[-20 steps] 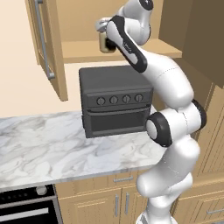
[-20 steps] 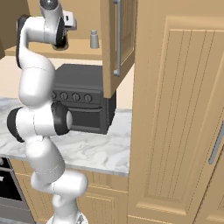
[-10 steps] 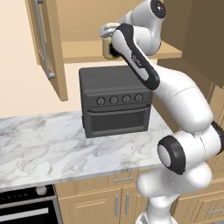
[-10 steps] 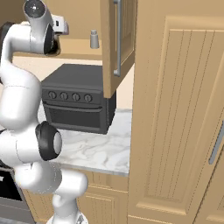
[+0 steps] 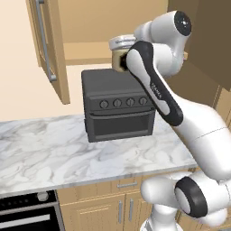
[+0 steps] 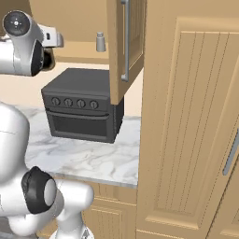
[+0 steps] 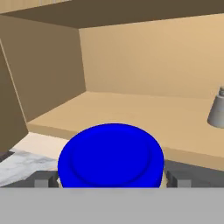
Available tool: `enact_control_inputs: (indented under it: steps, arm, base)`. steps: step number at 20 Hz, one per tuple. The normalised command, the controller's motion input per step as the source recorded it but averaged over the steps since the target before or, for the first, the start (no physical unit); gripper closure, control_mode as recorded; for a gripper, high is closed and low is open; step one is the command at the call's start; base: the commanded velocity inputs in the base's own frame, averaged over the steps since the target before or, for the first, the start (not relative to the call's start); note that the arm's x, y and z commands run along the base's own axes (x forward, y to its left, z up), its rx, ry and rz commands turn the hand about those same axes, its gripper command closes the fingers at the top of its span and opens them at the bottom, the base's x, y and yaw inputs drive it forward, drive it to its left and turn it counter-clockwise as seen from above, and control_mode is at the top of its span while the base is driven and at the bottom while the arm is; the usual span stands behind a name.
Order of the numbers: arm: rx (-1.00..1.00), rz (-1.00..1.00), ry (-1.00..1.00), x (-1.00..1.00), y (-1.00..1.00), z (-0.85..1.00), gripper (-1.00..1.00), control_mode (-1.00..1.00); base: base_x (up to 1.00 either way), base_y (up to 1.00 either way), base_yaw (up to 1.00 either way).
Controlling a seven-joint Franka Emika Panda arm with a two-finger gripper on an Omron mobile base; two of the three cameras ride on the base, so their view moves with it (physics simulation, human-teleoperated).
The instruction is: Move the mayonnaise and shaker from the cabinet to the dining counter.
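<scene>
Wooden and light in tone, the cabinet (image 5: 113, 27) hangs open above the marble wall counter (image 5: 54, 153), its panelled doors swung wide, one at the left of the left base view (image 5: 49, 45) and one in the middle of the right base view (image 6: 125, 46), each with a long metal bar handle. Its shelf (image 7: 131, 118) runs bare from the front lip back to the rear wall, with open room across most of its width. Below the shelf a dark toaster oven (image 5: 118, 106) with four knobs sits on the marble, and its flat top leaves a gap under the shelf edge.

Out in front of that shelf lip, above the oven, the mayonnaise (image 7: 111, 155) is held clear of the cabinet; its round blue lid faces the hand camera and its cream body shows at the wrist in the left base view (image 5: 119, 59). The gripper (image 7: 112, 180) has a finger (image 7: 43, 180) on each side of the lid, clamped on the jar.

Well apart, the small pale grey shaker (image 6: 100, 42) stands upright on the shelf, near the right-hand door and back from the lip.
</scene>
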Motion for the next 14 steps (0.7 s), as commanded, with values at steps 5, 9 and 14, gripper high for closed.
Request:
enact_control_inputs:
  steps: [5,9,14]
  arm:
    - [0.0,0.04,0.0,-0.92,-0.14,-0.15,1.0,-1.0]
    - [0.0,0.08,-0.01,-0.9,-0.16,-0.27,1.0,-1.0]
    - [0.03,0.04,0.0,-0.77,-0.19,-0.33,1.0,-1.0]
  base:
    - [0.0,0.0,0.0]
    - [0.0,0.0,0.0]
    - [0.0,0.0,0.0]
